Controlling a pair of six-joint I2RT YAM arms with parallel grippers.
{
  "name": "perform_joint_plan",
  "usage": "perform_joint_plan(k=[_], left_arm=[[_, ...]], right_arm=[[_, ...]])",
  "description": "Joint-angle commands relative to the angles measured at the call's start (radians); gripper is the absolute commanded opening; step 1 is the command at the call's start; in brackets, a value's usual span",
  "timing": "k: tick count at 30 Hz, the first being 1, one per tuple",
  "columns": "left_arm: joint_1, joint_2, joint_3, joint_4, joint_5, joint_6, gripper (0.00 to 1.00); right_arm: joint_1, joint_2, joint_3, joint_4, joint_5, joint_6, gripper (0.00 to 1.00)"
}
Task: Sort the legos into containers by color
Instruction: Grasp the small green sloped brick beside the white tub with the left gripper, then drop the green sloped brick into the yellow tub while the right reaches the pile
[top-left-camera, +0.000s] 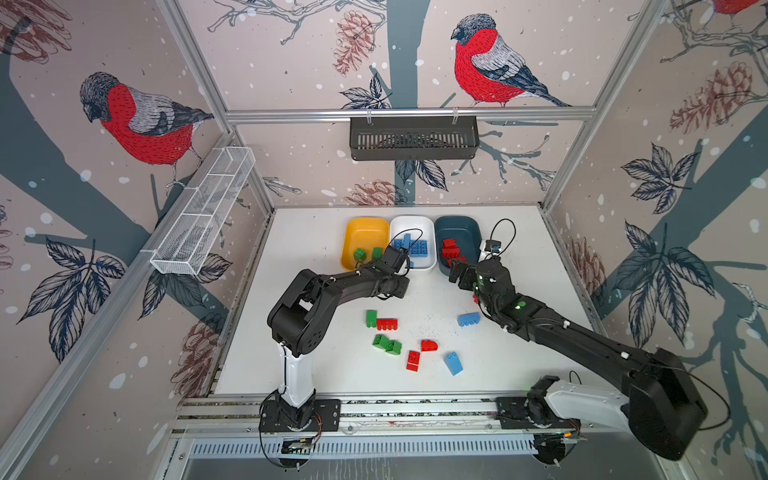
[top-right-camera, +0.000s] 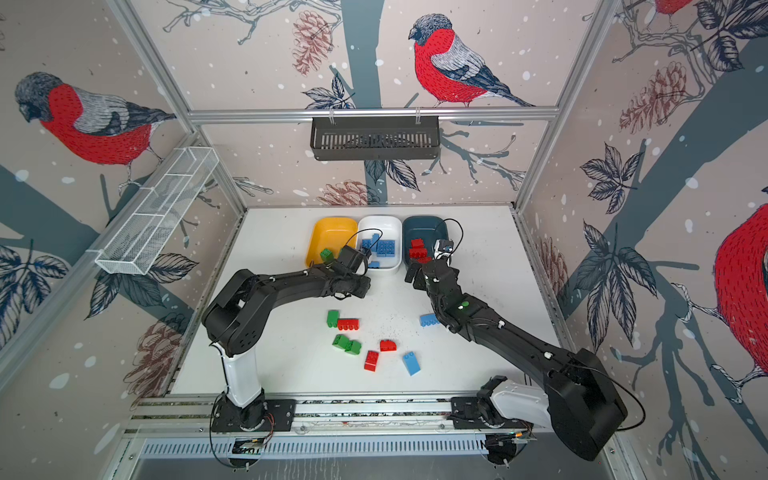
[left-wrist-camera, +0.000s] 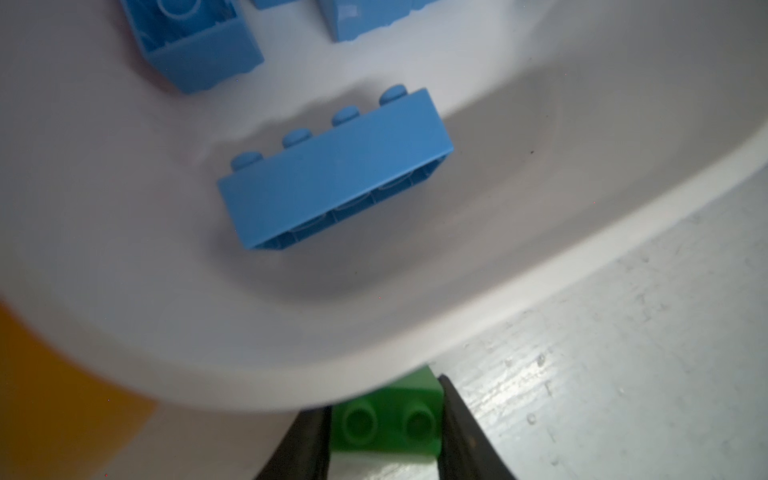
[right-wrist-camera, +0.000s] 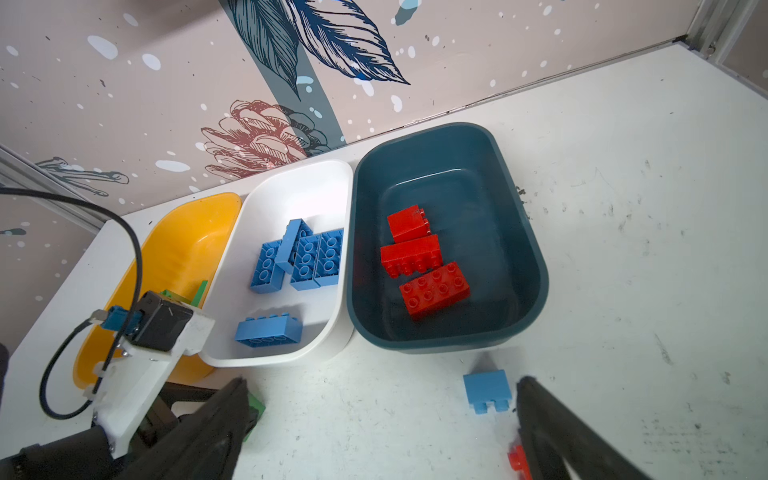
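In a top view, three tubs stand in a row on the table (top-left-camera: 307, 257), near the frame's centre. The yellow tub (top-left-camera: 363, 230), leftmost, holds green legos (top-left-camera: 360, 254). The white tub (top-left-camera: 409, 222) holds blue legos (top-left-camera: 415, 247). Just outside its near rim, our left gripper (left-wrist-camera: 385, 395) is closed against both sides of a green brick (left-wrist-camera: 386, 428). The teal tub (top-left-camera: 459, 226), rightmost, holds red legos (top-left-camera: 450, 250). Before it our right gripper (right-wrist-camera: 382, 419) gapes wide, holding nothing, with a blue brick (right-wrist-camera: 486, 390) beside one finger. Loose legos (top-left-camera: 387, 323) lie below centre.
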Motion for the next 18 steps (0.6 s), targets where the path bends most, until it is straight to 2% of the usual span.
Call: perform_joint_plan(k=[1, 6, 14, 16, 18], left_arm=[[-0.013, 0.009, 0.013, 0.015, -0.038, -0.003, 0.37], [-0.017, -0.023, -0.008, 0.036, -0.054, -0.006, 0.33], [-0.009, -0.166, -0.056, 0.085, -0.052, -0.038, 0.3], [0.003, -0.201, -0.046, 0.086, -0.092, -0.059, 0.29], [0.019, -0.228, -0.038, 0.092, -0.179, -0.091, 0.29]], right_arm=[[0.0, -0.002, 0.001, 0.015, 0.001, 0.009, 1.0], [0.0, -0.002, 0.0, 0.015, -0.007, 0.002, 1.0], [0.0, 0.01, 0.0, 0.025, -0.102, -0.038, 0.99], [0.0, 0.01, -0.009, 0.017, -0.125, -0.039, 0.99], [0.001, 0.01, -0.023, 0.022, -0.175, -0.055, 0.99]])
